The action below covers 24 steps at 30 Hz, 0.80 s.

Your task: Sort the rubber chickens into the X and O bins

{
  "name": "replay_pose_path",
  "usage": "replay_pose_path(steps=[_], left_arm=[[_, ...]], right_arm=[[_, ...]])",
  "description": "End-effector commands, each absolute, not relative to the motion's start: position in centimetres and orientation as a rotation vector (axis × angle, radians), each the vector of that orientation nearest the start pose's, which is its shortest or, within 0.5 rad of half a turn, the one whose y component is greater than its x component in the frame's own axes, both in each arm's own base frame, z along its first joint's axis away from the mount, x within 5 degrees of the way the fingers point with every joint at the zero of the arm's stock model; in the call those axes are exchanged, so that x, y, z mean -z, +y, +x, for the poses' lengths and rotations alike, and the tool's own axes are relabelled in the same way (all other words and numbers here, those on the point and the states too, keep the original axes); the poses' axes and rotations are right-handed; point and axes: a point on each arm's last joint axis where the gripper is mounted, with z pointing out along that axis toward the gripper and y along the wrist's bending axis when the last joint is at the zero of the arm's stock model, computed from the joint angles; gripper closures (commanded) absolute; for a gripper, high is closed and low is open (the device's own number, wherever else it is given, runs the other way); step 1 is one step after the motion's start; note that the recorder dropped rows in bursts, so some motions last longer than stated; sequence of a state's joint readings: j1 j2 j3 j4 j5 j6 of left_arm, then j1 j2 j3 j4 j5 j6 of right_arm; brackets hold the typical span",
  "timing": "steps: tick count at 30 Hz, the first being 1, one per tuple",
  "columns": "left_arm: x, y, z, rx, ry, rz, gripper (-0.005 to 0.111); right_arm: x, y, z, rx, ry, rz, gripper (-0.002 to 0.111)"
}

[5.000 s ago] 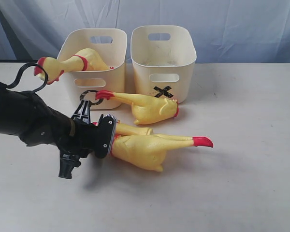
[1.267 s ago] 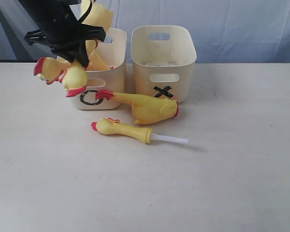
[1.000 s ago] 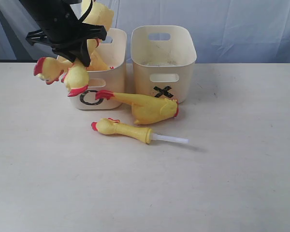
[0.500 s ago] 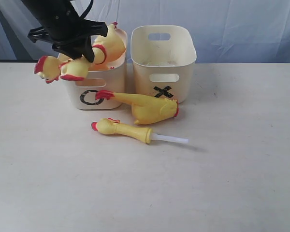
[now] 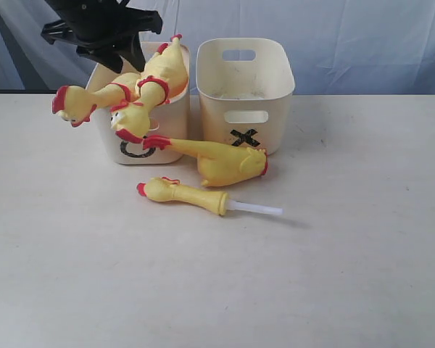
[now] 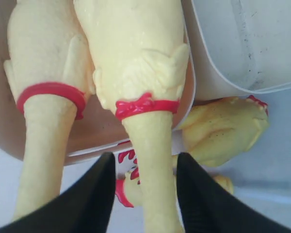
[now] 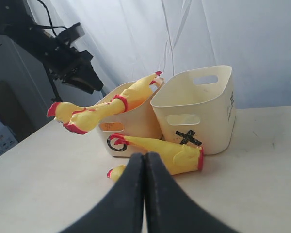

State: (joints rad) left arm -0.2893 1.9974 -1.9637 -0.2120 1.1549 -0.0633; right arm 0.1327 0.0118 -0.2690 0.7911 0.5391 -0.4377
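Two whole rubber chickens lie in the O bin (image 5: 159,127), necks draped over its rim: one head (image 5: 69,103) hangs left, the other (image 5: 130,119) hangs over the front, covering part of the O. My left gripper (image 5: 119,54) hovers above them, open. In the left wrist view its fingers (image 6: 89,194) straddle the neck (image 6: 153,145) of the bow-banded chicken, with a gap on one side. The X bin (image 5: 243,87) stands to the right. Two broken pieces lie in front: a body half (image 5: 221,161) and a head piece (image 5: 181,192) with a white tube. My right gripper (image 7: 144,158) is shut, empty.
A pale curtain hangs behind the bins. The broken body half (image 7: 160,148) leans close against the fronts of both bins. The table (image 5: 312,275) stretches bare to the front and right.
My left gripper has opened and let go of the second whole chicken. It dropped into the O bin, and its head now hangs over the front rim.
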Motion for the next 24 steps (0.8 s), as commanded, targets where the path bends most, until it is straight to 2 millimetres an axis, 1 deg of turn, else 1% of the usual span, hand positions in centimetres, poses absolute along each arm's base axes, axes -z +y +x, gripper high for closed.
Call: replay_pose_path(steps=[1,4,7,9,12,15,17,22,24], left_arm=[[-33.3,-14.0,41.9,0.400,2.638,0.243,0.060],[-33.4,-14.0,41.9,0.399,2.639,0.249,0.053],[-33.5,-14.0,41.8,0.370,2.625,0.364,0.049],[-33.8,-14.0,41.6,0.375,2.615,0.405,0.049],[-34.6,-14.0,41.2,0.385,2.588,0.417,0.049],[-35.9,-13.8,40.7,0.383,2.541,0.425,0.050],[-36.9,-13.7,40.2,0.381,2.514,0.434,0.055],[-39.3,-13.2,38.6,0.381,2.469,0.438,0.080],[-40.0,-13.0,37.8,0.382,2.478,0.445,0.090]], right_arm=[[-26.8,3.7,2.7,-0.614,1.643,-0.180,0.109],[-26.8,3.7,2.7,-0.614,1.643,-0.180,0.109],[-26.8,3.7,2.7,-0.614,1.643,-0.180,0.109],[-26.8,3.7,2.7,-0.614,1.643,-0.180,0.109],[-26.8,3.7,2.7,-0.614,1.643,-0.180,0.109],[-26.8,3.7,2.7,-0.614,1.643,-0.180,0.109],[-26.8,3.7,2.7,-0.614,1.643,-0.180,0.109],[-26.8,3.7,2.7,-0.614,1.643,-0.180,0.109],[-26.8,3.7,2.7,-0.614,1.643,-0.180,0.109]])
